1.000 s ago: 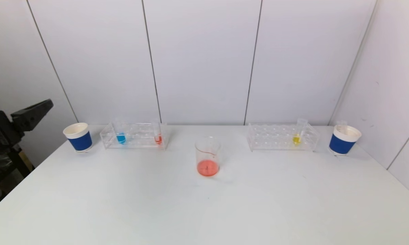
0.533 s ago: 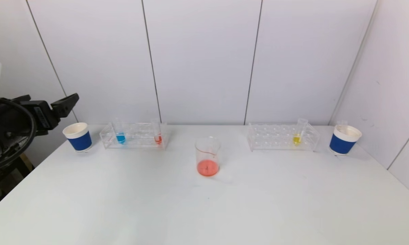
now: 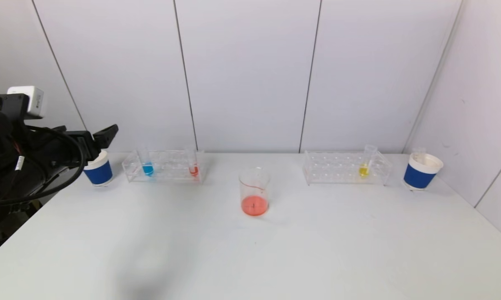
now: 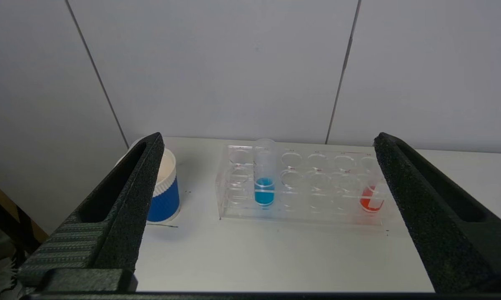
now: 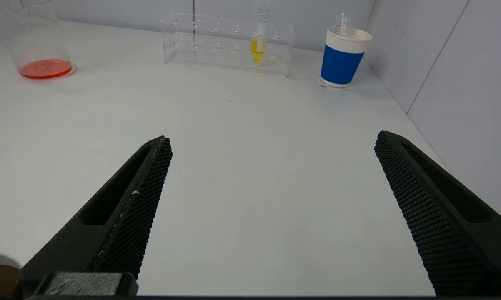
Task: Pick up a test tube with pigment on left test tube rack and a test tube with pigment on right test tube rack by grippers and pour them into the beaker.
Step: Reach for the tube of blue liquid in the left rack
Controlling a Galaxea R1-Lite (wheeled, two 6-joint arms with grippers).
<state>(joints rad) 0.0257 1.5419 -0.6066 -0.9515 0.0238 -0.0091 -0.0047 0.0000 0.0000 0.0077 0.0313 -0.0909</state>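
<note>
The clear glass beaker (image 3: 254, 191) at the worktop's centre already holds orange-red liquid. At its ten o'clock, the clear plastic left rack (image 3: 164, 166) keeps blue and red tubes; at two o'clock, the right rack (image 3: 345, 168) keeps a yellow one. The left gripper (image 4: 267, 208) hovers spread wide, empty; the right gripper (image 5: 271, 216) is likewise.

This is a small lab bench set-up: a plain white desk (image 3: 250, 258) boxed in by bare white wall panels (image 3: 246, 75), with nothing homely about it. At the desk's centre stands a glass beaker (image 3: 254, 191) holding red liquid, and toward 11 o'clock a clear rack (image 3: 165, 166) carries a blue test tube (image 3: 147, 163) and a red test tube (image 3: 193, 164), while toward 1 o'clock a second clear rack (image 3: 345, 168) holds a yellow test tube (image 3: 364, 164). Blue paper cups at 10 o'clock (image 3: 98, 170) and 2 o'clock (image 3: 421, 171) complete the symmetrical, staged chemistry layout.
</note>
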